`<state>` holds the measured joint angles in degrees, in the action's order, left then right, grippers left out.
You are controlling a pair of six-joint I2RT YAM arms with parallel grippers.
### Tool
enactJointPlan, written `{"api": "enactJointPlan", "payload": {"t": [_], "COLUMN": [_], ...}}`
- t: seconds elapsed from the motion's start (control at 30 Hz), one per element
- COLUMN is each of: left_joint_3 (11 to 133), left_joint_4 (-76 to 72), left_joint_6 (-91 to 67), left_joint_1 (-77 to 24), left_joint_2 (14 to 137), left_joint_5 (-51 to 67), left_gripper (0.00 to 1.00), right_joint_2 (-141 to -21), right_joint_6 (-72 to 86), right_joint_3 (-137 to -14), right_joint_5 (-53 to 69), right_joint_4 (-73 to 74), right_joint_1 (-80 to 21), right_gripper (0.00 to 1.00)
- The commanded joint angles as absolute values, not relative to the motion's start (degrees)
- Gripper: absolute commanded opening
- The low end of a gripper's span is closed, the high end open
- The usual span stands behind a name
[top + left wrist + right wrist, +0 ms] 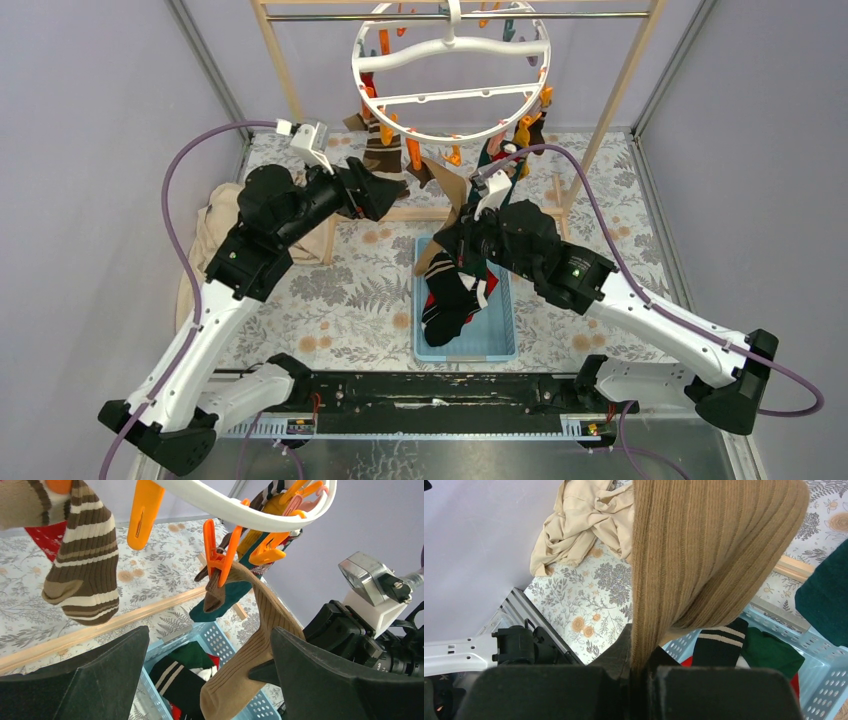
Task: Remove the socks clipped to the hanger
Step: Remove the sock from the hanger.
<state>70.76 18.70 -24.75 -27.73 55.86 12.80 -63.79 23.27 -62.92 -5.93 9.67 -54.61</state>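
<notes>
The right gripper point(641, 674) is clamped on the tan ribbed sock point(704, 555), which hangs from an orange clip point(218, 560) on the white hanger point(455, 97), above the blue basket point(506, 340). The left gripper point(210, 667), to its left, has its jaws wide apart.

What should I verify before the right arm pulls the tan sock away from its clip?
1. Right gripper shut on tan sock: ok.
2. Sock's top end free of orange clip: not ok, it is clipped.
3. Left gripper open and holding nothing: ok.
4. Blue basket below the sock: ok.
5. Hanger hook seated firmly on the rail: cannot tell.
</notes>
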Motion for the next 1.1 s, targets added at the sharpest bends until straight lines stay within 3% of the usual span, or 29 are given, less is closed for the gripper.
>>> {"api": "enactJointPlan", "payload": {"t": [0.0, 0.57, 0.83, 1.07], "left_joint_3": [69.0, 67.0, 67.3, 67.1], "left_joint_4": [9.1, -6.6, -10.3, -10.8], "left_joint_6": [-27.9, -31.5, -31.9, -31.6], "left_joint_1": [-27.8, -27.8, -27.9, -27.9], "left_joint_2": [56.7, 63.8, 66.6, 65.9], "left_joint_5": [16.2, 16.5, 17.6, 17.4], "left_gripper": [0.99, 0.99, 0.91, 0.92], "right_joint_2": [-62.4, -62.4, -63.5, -65.2], "right_joint_6": [24.0, 24.1, 24.3, 23.9], "right_joint_3": [-62.5, -61.5, -61.5, -63.1], "right_joint_5": [-4.3, -3.2, -2.1, -1.9], "right_joint_4": [8.9, 7.5, 6.6, 8.4], "right_joint_1": [-54.0, -53.7, -53.6, -53.6], "right_gripper": [0.00, 0.00, 0.00, 0.00]}}
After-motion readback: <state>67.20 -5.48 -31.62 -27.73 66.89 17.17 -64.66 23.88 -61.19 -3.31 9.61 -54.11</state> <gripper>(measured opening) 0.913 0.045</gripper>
